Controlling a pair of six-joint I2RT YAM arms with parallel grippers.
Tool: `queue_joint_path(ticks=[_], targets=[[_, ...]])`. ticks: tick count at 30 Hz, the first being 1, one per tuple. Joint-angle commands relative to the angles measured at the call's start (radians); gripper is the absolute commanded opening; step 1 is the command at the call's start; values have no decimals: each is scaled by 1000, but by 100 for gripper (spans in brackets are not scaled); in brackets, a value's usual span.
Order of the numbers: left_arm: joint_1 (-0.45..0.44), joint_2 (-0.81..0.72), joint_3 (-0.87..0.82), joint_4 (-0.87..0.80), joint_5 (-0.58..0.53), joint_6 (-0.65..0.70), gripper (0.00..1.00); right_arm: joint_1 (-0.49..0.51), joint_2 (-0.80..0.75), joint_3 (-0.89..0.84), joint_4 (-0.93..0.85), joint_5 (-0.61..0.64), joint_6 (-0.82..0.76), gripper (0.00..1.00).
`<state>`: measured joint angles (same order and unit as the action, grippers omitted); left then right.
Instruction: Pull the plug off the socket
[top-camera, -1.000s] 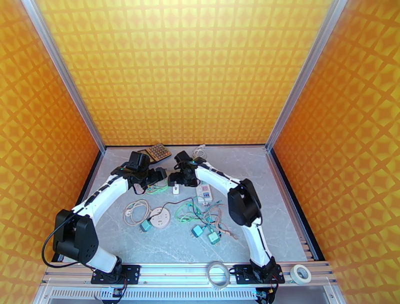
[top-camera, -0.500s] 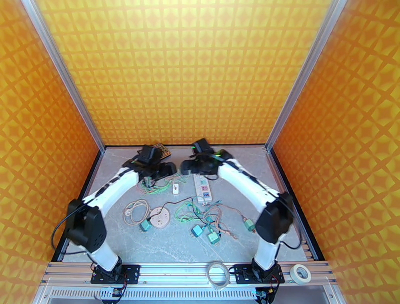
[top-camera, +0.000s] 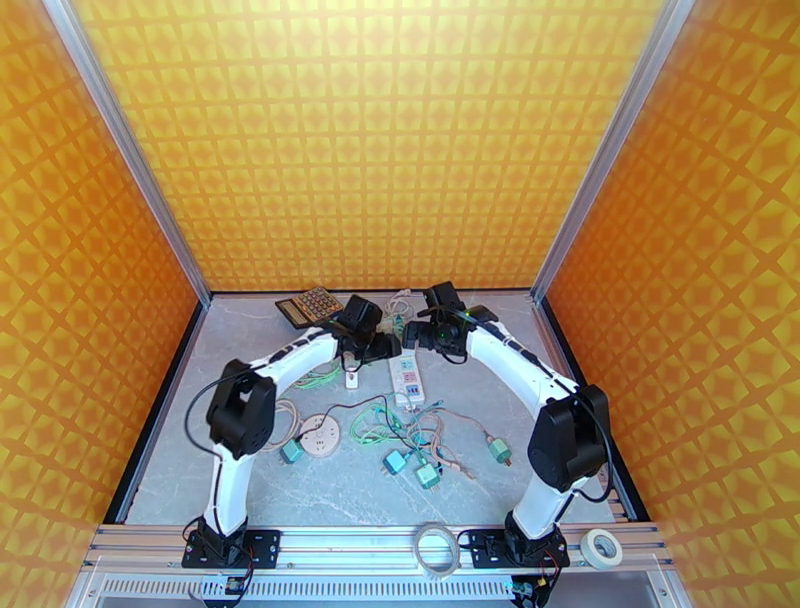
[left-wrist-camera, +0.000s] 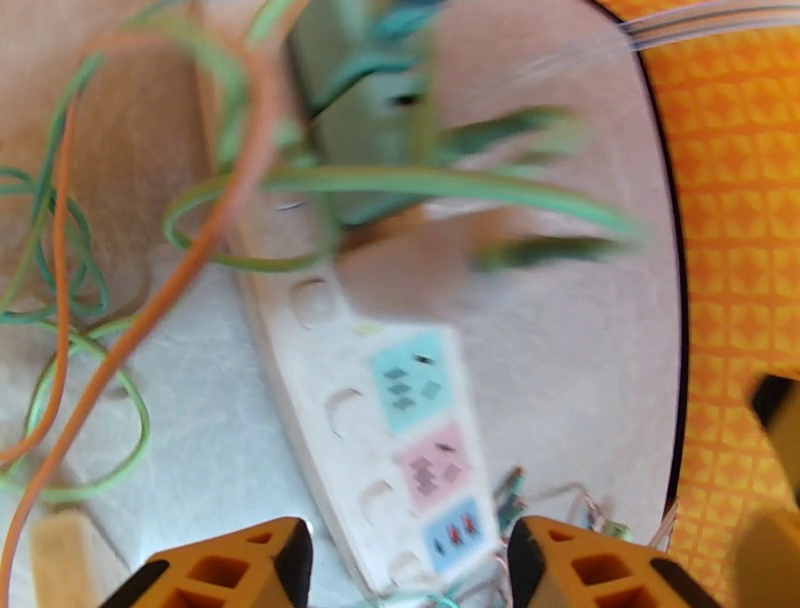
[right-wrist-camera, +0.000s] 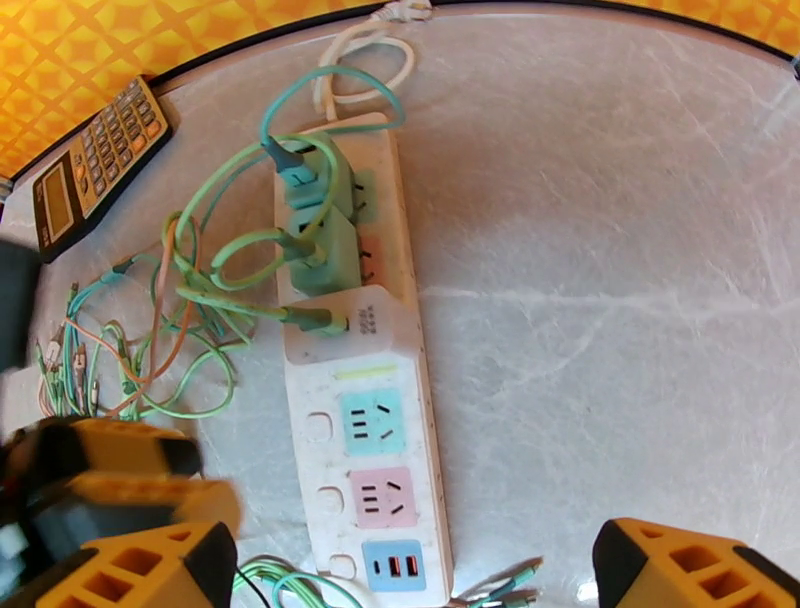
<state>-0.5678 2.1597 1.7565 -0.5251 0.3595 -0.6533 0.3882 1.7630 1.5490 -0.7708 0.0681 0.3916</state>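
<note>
Although bowed inward over the power strip (right-wrist-camera: 365, 400), recorded with left pincer (left-wrist-camera: 400, 560) and right pincer (right-wrist-camera: 415, 560) both spread apart.

No text can be read

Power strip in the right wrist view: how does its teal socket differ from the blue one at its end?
The teal socket has slots for mains pins, two beside three; the blue socket has two rectangular ports side by side, red inside. The teal socket is squarish and larger; the blue socket is flatter. The teal socket lies nearer the green plugs than the blue socket. Both are empty, on one power strip.
</note>
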Motion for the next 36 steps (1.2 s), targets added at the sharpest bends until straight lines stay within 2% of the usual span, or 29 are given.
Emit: queue_joint_path(ticks=[1,9,18,24,25,33,36], targets=[[12,51,58,15,5,-32,54,-7,11,-19,78,-47,-57,89],[48,132,80,45,-10,-68,49,-8,141,36,102,-73,-122,70],[54,212,162,30,16,-59,48,-7,325,199,63,-60,-157,74],[54,239,175,8,16,-57,44,-6,414,283,40,-31,-169,74],[54,243,177,6,16,-57,41,-7,426,291,35,-33,-172,72],[52,244,167,-5,20,-49,35,-7,439,263,25,-55,-177,65],[52,244,164,-12,19,-42,35,-7,434,243,26,-51,-178,58]])
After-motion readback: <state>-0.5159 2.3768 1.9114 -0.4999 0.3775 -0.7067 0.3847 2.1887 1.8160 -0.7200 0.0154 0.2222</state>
